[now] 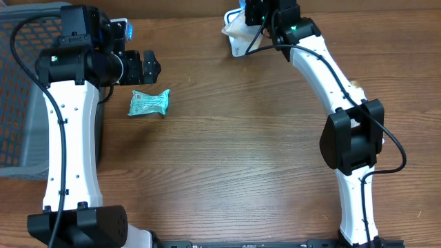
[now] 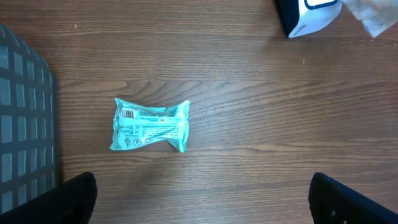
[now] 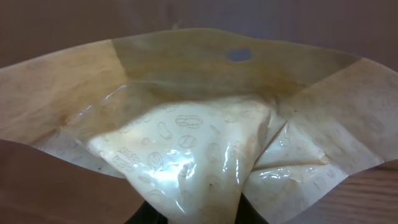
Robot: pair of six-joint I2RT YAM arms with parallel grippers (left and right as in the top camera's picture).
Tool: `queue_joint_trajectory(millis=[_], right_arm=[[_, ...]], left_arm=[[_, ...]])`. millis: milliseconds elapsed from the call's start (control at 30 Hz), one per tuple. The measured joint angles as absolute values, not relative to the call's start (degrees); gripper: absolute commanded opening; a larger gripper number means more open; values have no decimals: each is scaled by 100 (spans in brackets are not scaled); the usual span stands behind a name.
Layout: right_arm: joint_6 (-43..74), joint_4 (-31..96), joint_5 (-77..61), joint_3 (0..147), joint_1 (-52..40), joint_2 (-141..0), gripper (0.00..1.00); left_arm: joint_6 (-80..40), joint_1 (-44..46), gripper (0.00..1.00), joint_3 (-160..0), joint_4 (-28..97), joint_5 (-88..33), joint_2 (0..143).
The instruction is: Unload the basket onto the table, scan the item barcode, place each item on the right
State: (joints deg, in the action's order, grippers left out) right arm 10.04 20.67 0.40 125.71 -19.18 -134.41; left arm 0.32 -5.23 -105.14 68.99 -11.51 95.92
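My right gripper (image 1: 256,19) is shut on a pale, cream-printed plastic bag (image 3: 186,149) at the far edge of the table. The bag (image 1: 233,29) fills the right wrist view, bunching down between the dark fingers (image 3: 146,214). It hangs beside a white and black scanner (image 2: 308,17), which shows in the overhead view as a white body (image 1: 239,47). A teal packet (image 1: 149,102) lies flat on the wood, its printed label facing up (image 2: 149,124). My left gripper (image 1: 142,67) hovers just beyond it, jaws wide open and empty, with fingertips (image 2: 78,199) at the frame corners.
A grey mesh basket (image 1: 17,103) stands along the left edge, with its wall (image 2: 22,130) close to the teal packet. The brown wooden tabletop (image 1: 227,151) stretches between the two arms.
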Motion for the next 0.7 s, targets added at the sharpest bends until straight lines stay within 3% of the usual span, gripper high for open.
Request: queue_joint_trajectory(millis=[700], right_arm=[[2989, 1291, 248, 12571, -1831, -14169, 13]], left_arm=[[32, -523, 100, -10514, 6897, -1151, 9592]])
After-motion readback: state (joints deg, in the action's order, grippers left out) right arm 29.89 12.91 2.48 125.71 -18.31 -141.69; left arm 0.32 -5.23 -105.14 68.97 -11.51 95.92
